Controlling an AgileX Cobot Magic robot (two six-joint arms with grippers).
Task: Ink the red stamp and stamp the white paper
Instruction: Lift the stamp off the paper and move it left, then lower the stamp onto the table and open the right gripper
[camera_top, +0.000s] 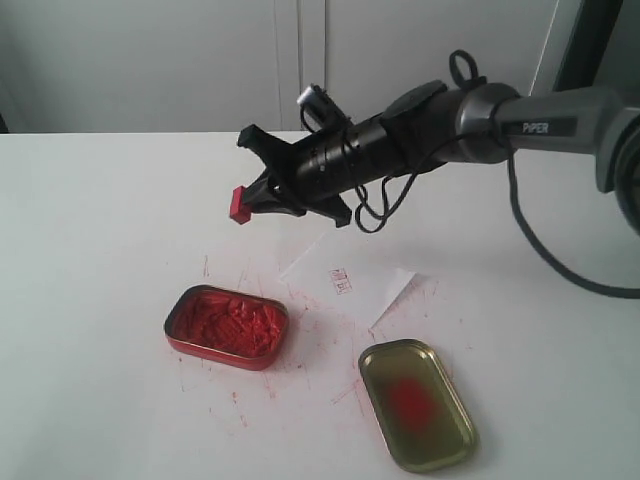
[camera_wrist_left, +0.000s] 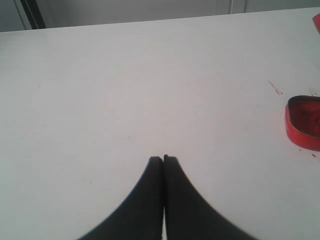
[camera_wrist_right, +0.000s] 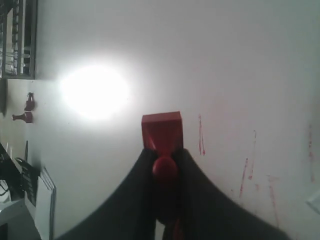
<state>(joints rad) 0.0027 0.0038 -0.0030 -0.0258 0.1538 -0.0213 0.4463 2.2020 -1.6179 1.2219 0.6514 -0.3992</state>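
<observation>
My right gripper (camera_top: 252, 199) is shut on the red stamp (camera_top: 238, 204), holding it by its handle in the air above the table, to the left of the white paper (camera_top: 350, 278). In the right wrist view the red stamp (camera_wrist_right: 162, 131) sticks out square-base first between the black fingers (camera_wrist_right: 192, 170) of the right gripper (camera_wrist_right: 165, 156). The paper lies flat with a small red imprint on it. My left gripper (camera_wrist_left: 163, 160) is shut with nothing in it, over bare table; it is out of the exterior view.
A red tin of lumpy ink paste (camera_top: 227, 326) sits on the white tabletop (camera_top: 100, 250), below the stamp in the picture; its edge (camera_wrist_left: 303, 123) shows in the left wrist view. A gold lid with a red smear (camera_top: 416, 403) lies at the front right. Red specks mark the tabletop around them.
</observation>
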